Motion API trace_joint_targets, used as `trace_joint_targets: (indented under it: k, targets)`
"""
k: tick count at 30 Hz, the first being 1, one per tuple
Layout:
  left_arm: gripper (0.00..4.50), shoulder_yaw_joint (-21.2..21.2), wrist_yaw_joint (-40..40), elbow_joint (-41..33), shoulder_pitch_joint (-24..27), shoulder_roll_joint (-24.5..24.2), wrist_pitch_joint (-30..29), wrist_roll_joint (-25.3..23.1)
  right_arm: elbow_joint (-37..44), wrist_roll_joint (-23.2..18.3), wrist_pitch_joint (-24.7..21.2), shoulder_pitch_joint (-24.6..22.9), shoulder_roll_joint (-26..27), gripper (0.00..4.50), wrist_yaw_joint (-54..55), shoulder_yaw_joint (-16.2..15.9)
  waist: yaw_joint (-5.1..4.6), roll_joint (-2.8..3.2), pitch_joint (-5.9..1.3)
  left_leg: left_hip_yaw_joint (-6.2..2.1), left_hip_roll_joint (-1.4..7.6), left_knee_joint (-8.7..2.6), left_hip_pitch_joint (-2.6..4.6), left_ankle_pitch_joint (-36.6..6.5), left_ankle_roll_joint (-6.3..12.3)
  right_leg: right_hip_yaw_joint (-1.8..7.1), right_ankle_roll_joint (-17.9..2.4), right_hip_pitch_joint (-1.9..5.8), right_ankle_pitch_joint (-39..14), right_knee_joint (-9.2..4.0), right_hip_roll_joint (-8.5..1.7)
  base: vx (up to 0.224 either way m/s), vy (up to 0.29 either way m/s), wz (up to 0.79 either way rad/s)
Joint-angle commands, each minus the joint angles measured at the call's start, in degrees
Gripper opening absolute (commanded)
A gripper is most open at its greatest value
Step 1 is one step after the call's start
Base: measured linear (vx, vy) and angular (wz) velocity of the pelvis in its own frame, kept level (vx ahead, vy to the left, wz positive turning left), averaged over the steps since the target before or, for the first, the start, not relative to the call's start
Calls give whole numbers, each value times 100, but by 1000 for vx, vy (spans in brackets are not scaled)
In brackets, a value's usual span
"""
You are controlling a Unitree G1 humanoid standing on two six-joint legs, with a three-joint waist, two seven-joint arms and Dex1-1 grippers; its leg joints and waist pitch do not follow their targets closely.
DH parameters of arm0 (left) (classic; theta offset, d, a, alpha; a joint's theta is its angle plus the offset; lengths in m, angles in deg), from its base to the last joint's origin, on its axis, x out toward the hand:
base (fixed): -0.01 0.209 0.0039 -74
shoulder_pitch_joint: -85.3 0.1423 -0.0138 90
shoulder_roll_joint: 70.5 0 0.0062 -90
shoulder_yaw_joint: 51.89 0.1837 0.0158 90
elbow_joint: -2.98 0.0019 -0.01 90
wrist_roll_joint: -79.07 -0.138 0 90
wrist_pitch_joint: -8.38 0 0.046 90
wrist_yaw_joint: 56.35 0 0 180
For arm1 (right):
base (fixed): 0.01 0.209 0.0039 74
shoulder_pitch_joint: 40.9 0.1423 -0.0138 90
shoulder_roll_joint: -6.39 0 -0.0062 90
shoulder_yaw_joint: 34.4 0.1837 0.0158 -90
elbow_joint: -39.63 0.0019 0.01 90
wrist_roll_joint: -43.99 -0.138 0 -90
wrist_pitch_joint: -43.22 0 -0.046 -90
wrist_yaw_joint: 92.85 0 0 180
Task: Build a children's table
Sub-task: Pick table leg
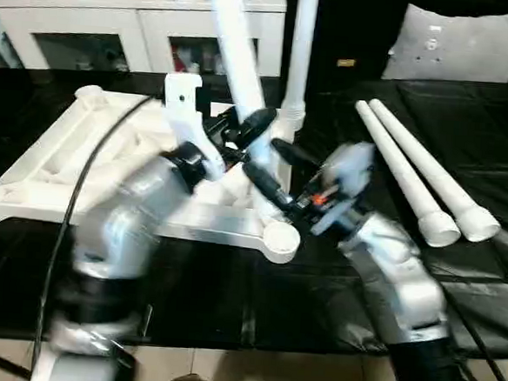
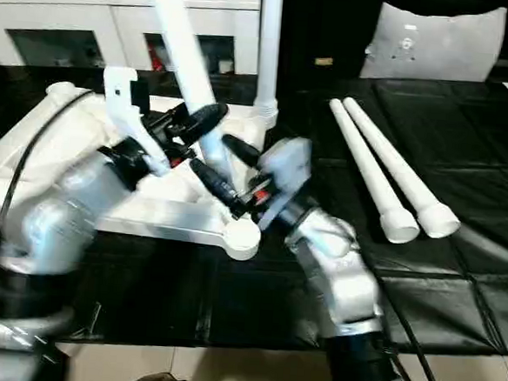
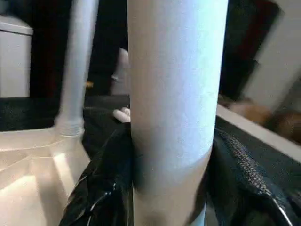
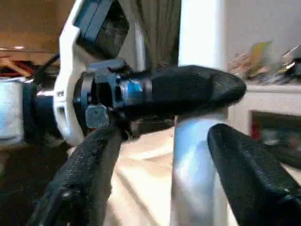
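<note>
The upturned table top [image 1: 107, 171] lies on the black tabletop [image 1: 466, 153]; one leg [image 1: 301, 45] stands in its far socket. A second leg [image 1: 238, 50] is clamped by the left pincer [image 1: 245, 133] above the top. The right pincer [image 1: 268, 170] is slightly open around it. Next, seating in the near corner socket [image 1: 280, 238] seems called for. Two spare legs [image 1: 420, 185] lie right of the top.

Four white legs are showing: one leg [image 1: 300, 50] is standing upright in a corner socket of the single upturned table top [image 1: 60, 155], one tilted leg [image 1: 237, 54] is sitting between the tools, and two loose legs [image 1: 407, 179] are lying side by side on the black surface. Two tools are showing, the left tool [image 1: 240, 133] and the right tool [image 1: 273, 170]. One white cabinet [image 1: 136, 12] and one grey cushion [image 1: 460, 44] are sitting behind.
</note>
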Motion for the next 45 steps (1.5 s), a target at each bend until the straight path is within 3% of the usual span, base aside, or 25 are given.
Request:
trace_joint_targets:
  k: [1, 2, 6, 7, 12, 14, 18, 30, 43, 44, 45]
  targets:
    - [188, 115, 569, 60, -117, -244, -219, 234, 79, -375, -587, 233, -244, 359, -214, 296, -5, -52, -451, -130, 278, -392, 100, -824, 324, 279, -887, 285, -1398, -416, -438, 0, 0, 0]
    - [188, 115, 569, 60, -117, -244, -219, 234, 79, -375, -587, 233, -244, 366, -214, 296, -7, -54, -447, -131, 267, -391, 106, -832, 310, 273, -893, 280, -1428, -416, -428, 0, 0, 0]
    - [188, 278, 1754, 67, -206, -769, -524, 645, 104, -783, -1739, 491, -1147, 377, -1064, 211, 8, -59, -441, -113, 249, -375, 107, -838, 276, 284, -880, 301, -1632, -434, -446, 0, 0, 0]
    - [188, 312, 2031, 49, -239, -867, -593, 760, 112, -896, -1902, 534, -1343, 377, -1325, 141, 21, -87, -453, -107, 251, -367, 110, -780, 296, 286, -884, 309, -1600, -429, -441, 0, 0, 0]
    - [188, 343, 2576, 15, -351, -986, -743, 1086, 98, -1098, -2285, 646, -1685, 385, -1895, -55, 32, -105, -449, -105, 258, -352, 84, -693, 329, 273, -980, 315, -1590, -416, -461, 0, 0, 0]
    - [188, 297, 2722, 27, -450, -945, -844, 1307, 85, -1031, -2354, 668, -1797, 353, -2134, -214, 32, -134, -451, -97, 254, -344, 86, -680, 326, 271, -970, 319, -1654, -415, -452, 0, 0, 0]
    - [188, 284, 2795, 81, -569, -844, -843, 1400, 5, -1003, -2397, 729, -1724, 328, -2132, -297, 39, -122, -440, -101, 259, -344, 97, -759, 279, 273, -923, 301, -1871, -437, -455, 0, 0, 0]
    - [188, 369, 2944, 233, -658, -857, -780, 1350, -7, -1104, -2551, 743, -1616, 213, -2240, -345, 48, -100, -462, -108, 261, -342, 94, -689, 256, 271, -961, 313, -1616, -413, -447, 0, 0, 0]
    - [187, 357, 2921, 181, -579, -888, -595, 1204, 167, -1046, -2545, 585, -1486, 196, -2095, -394, 46, -98, -465, -107, 263, -343, 100, -706, 228, 271, -948, 312, -1656, -414, -449, 0, 0, 0]
    - [222, 340, 2895, 171, -583, -883, -628, 1227, 177, -1031, -2534, 576, -1470, 196, -2069, -398, 44, -98, -464, -108, 265, -345, 99, -702, 230, 271, -951, 311, -1649, -412, -447, 0, 0, 0]
    - [222, 296, 2820, 124, -571, -866, -640, 1247, 172, -952, -2468, 567, -1383, 196, -1910, -397, 43, -113, -466, -105, 263, -343, 97, -686, 233, 271, -958, 312, -1621, -410, -444, 0, 0, 0]
